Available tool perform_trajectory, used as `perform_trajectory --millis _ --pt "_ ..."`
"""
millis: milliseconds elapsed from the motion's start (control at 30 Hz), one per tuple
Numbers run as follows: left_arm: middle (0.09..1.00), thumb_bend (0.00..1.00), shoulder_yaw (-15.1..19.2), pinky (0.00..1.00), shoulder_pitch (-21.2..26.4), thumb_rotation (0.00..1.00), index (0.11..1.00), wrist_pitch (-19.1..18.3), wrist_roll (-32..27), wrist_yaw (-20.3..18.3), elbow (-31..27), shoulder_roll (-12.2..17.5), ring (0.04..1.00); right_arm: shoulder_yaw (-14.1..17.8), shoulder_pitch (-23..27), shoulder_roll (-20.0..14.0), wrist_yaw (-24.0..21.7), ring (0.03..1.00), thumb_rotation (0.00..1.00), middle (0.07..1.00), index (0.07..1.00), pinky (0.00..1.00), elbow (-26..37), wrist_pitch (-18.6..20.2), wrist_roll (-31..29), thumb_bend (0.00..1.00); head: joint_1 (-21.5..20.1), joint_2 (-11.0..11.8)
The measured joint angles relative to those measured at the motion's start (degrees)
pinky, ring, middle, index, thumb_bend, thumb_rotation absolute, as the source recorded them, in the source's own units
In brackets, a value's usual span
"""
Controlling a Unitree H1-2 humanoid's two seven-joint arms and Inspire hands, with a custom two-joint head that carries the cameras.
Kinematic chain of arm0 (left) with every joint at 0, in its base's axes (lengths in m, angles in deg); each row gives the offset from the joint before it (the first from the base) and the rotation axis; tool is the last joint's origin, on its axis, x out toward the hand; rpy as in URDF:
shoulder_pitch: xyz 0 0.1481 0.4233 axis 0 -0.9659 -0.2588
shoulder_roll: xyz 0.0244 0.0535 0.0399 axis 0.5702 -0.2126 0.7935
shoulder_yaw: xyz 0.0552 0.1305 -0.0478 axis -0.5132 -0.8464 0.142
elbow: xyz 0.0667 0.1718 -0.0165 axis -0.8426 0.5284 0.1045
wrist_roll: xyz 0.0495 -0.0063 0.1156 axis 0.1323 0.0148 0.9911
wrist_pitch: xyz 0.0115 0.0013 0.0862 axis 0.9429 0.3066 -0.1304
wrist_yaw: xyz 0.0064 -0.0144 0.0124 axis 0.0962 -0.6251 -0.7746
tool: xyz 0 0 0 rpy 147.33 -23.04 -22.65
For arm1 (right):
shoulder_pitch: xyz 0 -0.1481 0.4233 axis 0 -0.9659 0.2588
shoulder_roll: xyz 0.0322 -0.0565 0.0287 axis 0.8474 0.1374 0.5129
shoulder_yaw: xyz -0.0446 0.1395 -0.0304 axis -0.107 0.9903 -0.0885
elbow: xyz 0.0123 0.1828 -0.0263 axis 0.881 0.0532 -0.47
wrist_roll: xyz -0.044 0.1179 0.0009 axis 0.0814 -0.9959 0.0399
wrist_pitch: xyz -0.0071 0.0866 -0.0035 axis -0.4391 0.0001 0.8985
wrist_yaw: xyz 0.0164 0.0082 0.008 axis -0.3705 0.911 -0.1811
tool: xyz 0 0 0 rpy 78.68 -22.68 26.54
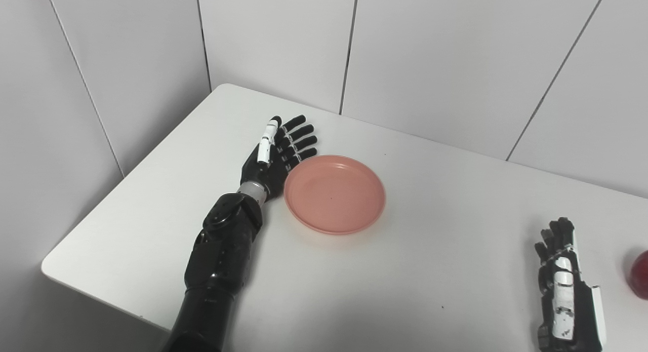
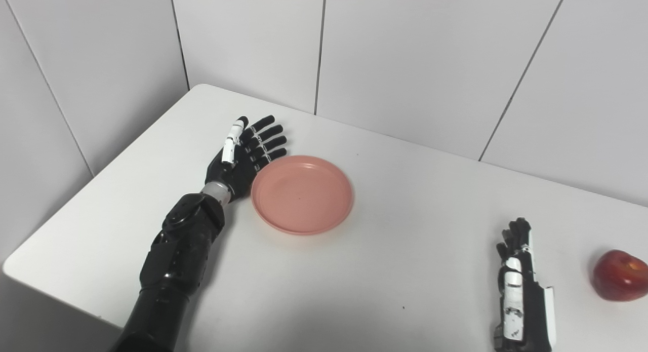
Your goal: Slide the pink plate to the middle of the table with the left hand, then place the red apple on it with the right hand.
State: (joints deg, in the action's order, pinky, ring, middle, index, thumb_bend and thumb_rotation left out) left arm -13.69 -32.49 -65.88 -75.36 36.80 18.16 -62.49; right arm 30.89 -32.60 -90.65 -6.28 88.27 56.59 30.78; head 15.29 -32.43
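Left hand (image 1: 276, 157) against pink plate's (image 1: 334, 194) left rim

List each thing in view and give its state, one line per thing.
Plate: upright, empty, flat on the table, left of centre.
Apple: on the table at the right, not held.
Left hand: open, fingers straight, against the plate's left rim.
Right hand: holds nothing, low over the table left of the apple.

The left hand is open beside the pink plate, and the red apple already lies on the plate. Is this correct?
Not quite. The left hand is open beside the pink plate, but the plate holds nothing. The right eye view shows the red apple on the table, far to the right, beyond the right hand.
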Motion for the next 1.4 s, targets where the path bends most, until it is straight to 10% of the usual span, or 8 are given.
perform_trajectory --millis 1400 --pt "0.771 0.37 -4.22 0.74 -4.43 1.00 0.751 1.84 2.93 2.72 -5.96 -7.51 0.764 -0.34 -2.01 2.17 1.74 0.986 1.00 0.991 0.984 1.00 2.71 2.09 2.28 0.29 -4.39 -3.69"
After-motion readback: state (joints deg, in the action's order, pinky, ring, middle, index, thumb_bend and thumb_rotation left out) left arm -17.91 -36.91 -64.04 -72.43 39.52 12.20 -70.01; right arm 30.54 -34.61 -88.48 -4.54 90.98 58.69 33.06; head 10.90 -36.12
